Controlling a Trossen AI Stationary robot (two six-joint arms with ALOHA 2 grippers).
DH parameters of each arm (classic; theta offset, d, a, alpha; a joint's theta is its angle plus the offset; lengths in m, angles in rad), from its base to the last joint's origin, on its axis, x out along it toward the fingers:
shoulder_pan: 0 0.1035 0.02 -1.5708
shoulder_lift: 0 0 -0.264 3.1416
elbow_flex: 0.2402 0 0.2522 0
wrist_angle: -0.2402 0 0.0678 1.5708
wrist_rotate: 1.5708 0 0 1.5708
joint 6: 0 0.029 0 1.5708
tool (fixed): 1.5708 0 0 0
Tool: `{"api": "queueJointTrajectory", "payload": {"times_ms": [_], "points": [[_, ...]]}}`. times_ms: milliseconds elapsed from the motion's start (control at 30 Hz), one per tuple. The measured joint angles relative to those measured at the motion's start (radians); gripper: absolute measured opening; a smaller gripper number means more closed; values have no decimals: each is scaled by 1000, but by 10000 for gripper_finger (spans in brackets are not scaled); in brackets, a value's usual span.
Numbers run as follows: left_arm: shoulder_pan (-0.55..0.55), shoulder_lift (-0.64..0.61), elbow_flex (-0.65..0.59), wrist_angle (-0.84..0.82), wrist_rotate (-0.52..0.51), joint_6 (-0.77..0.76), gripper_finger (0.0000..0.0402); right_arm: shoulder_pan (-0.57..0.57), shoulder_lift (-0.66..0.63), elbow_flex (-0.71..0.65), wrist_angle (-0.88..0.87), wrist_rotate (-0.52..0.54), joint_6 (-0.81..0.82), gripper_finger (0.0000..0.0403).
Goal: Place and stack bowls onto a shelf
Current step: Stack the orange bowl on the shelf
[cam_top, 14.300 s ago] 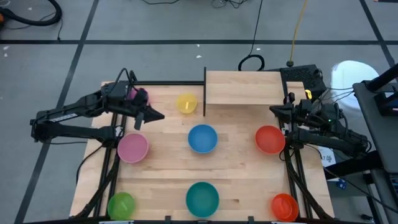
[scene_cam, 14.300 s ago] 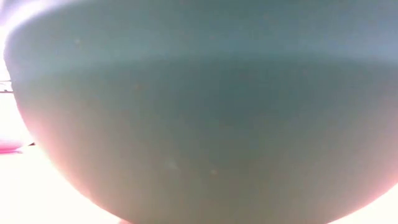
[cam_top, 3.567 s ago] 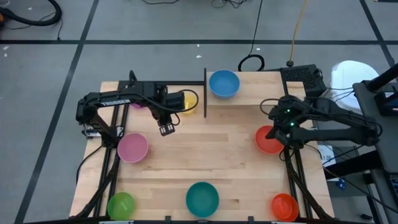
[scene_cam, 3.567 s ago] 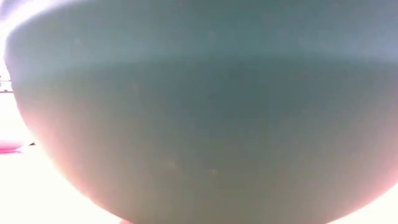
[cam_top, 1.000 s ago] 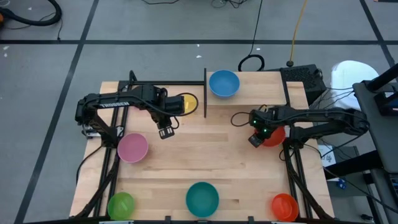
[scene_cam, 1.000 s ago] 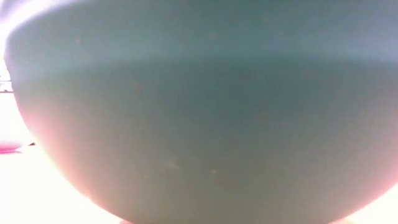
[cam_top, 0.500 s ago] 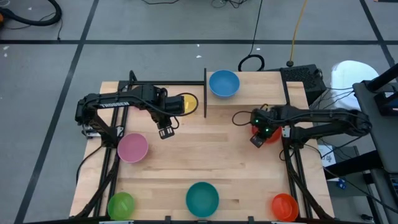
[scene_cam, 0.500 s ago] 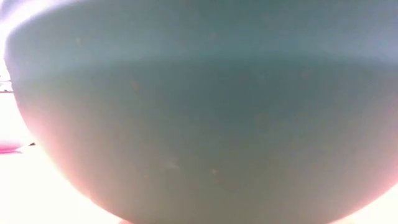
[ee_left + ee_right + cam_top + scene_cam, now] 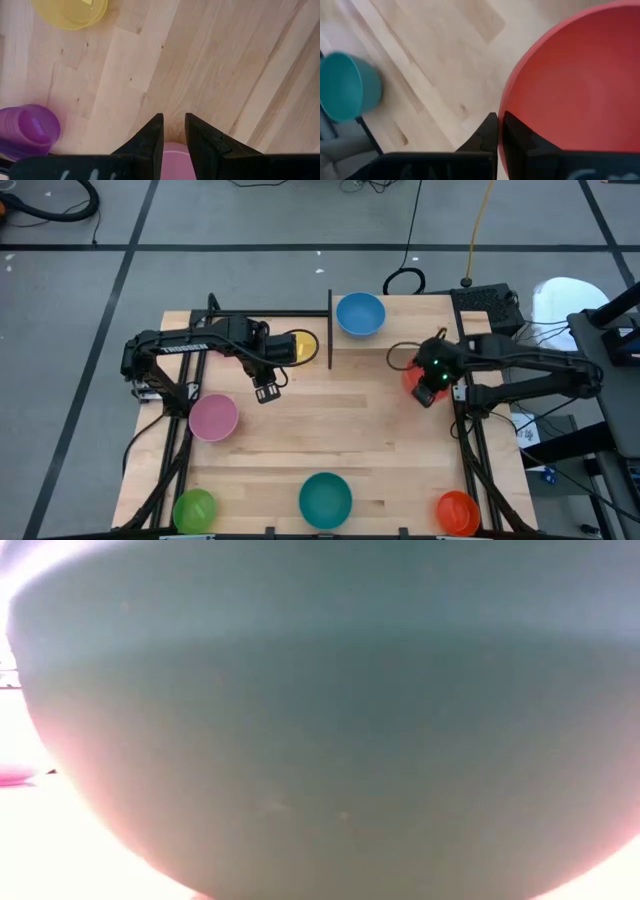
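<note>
Right gripper [image 9: 497,131] clamped on the rim of the red-orange bowl [image 9: 575,85] near the table's right edge; this thin pinch could slip, dropping the bowl short of the shelf [image 9: 420,320].

Even, bright indoor light falls from overhead in the high view, and the arms cast only soft, short shadows on the wooden table [image 9: 360,430]. The low view is filled by a blurred, out-of-focus teal bowl [image 9: 320,720], with washed-out white and pink glare along its lower corners. In the right wrist view the red bowl [image 9: 575,85] looks soft and smeared. The left wrist view is sharp, wood grain clear.
</note>
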Motion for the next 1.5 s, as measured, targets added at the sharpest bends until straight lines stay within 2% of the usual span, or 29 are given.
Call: {"api": "queueJointTrajectory", "payload": {"times_ms": [167, 400, 533, 933, 1067, 1200, 1500], "points": [[0, 0, 0, 0, 0, 0, 86, 0, 29, 160, -79, 79, -25, 2], [0, 0, 0, 0, 0, -1, 86, -4, 126, 358, -111, 83, -141, 2], [0, 0, 0, 0, 0, -1, 86, -26, 210, 484, -110, 159, -202, 1], [0, 0, 0, 0, 0, -8, 86, -191, 467, 837, -77, 184, -518, 1], [0, 0, 0, 0, 0, -8, 86, -260, 555, 899, -77, 167, -595, 1], [0, 0, 0, 0, 0, -8, 86, -320, 622, 913, -71, 75, -643, 0], [0, 0, 0, 0, 0, -22, 86, -371, 725, 914, -77, -41, -704, 0]]}}
